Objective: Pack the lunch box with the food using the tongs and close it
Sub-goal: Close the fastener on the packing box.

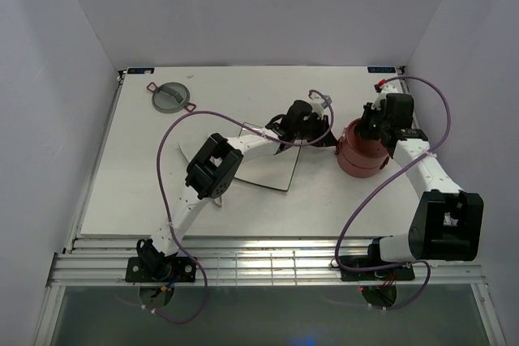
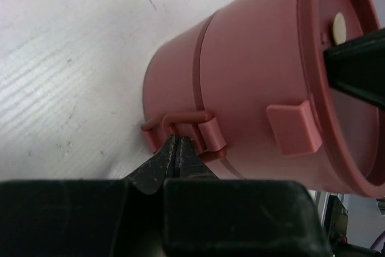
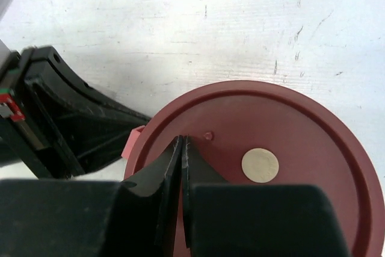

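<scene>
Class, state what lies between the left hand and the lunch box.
Nothing. In the left wrist view, the shut left hand has its tips right at the side handle of the lunch box, with no gap visible.

Left of the stacked dusty-red round lunch box: blocked by the left gripper, fingers pressed together, at the small side handle. Above: blocked by the right gripper (tips together over the flat red lid). Free: white tabletop in front.
</scene>
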`<action>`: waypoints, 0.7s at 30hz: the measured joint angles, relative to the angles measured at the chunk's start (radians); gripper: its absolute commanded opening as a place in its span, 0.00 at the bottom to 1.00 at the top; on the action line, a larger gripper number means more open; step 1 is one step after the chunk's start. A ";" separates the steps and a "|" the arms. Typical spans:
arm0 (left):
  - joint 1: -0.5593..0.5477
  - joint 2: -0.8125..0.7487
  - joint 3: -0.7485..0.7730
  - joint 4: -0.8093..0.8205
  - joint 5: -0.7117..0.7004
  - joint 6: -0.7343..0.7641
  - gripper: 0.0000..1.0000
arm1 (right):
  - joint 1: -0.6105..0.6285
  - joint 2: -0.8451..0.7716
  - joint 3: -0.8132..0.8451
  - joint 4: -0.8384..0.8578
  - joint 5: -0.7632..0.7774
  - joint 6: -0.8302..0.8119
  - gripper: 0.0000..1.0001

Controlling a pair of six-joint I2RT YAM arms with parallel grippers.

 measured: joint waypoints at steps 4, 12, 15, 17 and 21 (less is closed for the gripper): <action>-0.009 -0.037 -0.068 0.010 -0.019 -0.004 0.00 | -0.004 0.009 -0.020 0.055 -0.032 0.000 0.08; -0.006 -0.228 -0.214 -0.105 -0.216 0.031 0.02 | -0.006 0.040 -0.019 0.131 -0.132 -0.009 0.08; 0.047 -0.323 -0.253 -0.154 -0.257 0.040 0.14 | -0.006 0.055 -0.012 0.140 -0.166 -0.011 0.08; 0.104 -0.379 -0.263 -0.182 -0.283 0.050 0.19 | -0.006 0.070 -0.001 0.144 -0.187 -0.010 0.08; 0.245 -0.477 -0.278 -0.218 -0.337 0.090 0.45 | 0.006 0.112 0.032 0.159 -0.219 -0.002 0.08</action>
